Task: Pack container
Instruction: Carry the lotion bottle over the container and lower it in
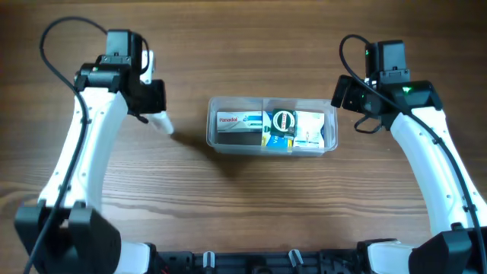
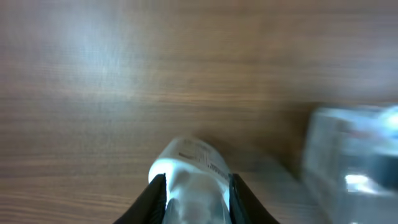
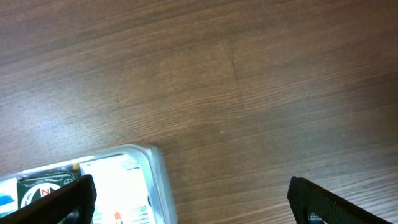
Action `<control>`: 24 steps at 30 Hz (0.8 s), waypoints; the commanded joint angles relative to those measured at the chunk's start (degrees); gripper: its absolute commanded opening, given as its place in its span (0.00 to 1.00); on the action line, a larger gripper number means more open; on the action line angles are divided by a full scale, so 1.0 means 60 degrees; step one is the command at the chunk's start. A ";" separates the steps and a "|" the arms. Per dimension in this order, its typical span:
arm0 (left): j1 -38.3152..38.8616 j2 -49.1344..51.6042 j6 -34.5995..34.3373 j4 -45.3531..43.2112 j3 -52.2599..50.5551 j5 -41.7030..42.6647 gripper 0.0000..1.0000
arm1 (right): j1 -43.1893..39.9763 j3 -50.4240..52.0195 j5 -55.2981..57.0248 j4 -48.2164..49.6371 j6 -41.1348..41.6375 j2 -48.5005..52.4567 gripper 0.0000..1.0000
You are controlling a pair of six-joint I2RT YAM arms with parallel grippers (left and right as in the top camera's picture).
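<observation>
The clear container [image 1: 212, 138] sits mid-table, holding a Panadol box [image 1: 237, 119], a dark box with a round emblem [image 1: 282, 123] and a white box [image 1: 309, 128]. My left gripper [image 1: 156, 114] is left of it, shut on a small clear bottle [image 2: 194, 180] that pokes out toward the container, which shows blurred at the right of the left wrist view [image 2: 351, 162]. My right gripper [image 3: 193, 202] is open and empty just right of the container; its corner [image 3: 155, 165] and the white box [image 3: 118, 186] lie between the fingers' left side.
Bare wooden table all round. The arm bases stand at the front left [image 1: 68, 236] and front right [image 1: 449, 243].
</observation>
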State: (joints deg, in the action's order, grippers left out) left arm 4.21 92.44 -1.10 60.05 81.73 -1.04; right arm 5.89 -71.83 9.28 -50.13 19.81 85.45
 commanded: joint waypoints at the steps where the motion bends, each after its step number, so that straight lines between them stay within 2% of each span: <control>1: 0.0976 -0.0947 0.0109 0.0645 0.1439 -0.0047 0.15 | -0.0040 -0.0091 0.0138 0.0026 -0.0044 0.0109 1.00; 6: 0.2550 -0.1388 -0.0237 0.0780 0.2240 -0.0051 0.14 | -0.0040 -0.0091 0.0138 0.0029 -0.0047 0.0109 1.00; 9: 0.3475 -0.1406 -0.0659 0.0732 0.2233 -0.0058 0.10 | -0.0040 -0.0091 0.0138 0.0026 -0.0044 0.0109 1.00; 15: 0.5016 -0.0637 -0.0962 0.0721 0.2189 -0.0062 0.11 | -0.0040 -0.0091 0.0138 0.0026 -0.0044 0.0109 1.00; 20: 0.5395 0.0146 -0.1060 0.0863 0.2178 -0.0087 0.11 | -0.0040 -0.0091 0.0138 0.0026 -0.0044 0.0109 1.00; 24: 0.5450 0.1002 -0.1756 0.0936 0.2167 -0.0087 0.11 | -0.0040 -0.0091 0.0138 0.0026 -0.0044 0.0109 1.00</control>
State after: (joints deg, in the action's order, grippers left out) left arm 36.69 94.70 -7.25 65.69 94.39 -1.39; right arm 5.89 -71.83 9.28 -50.15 19.79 85.45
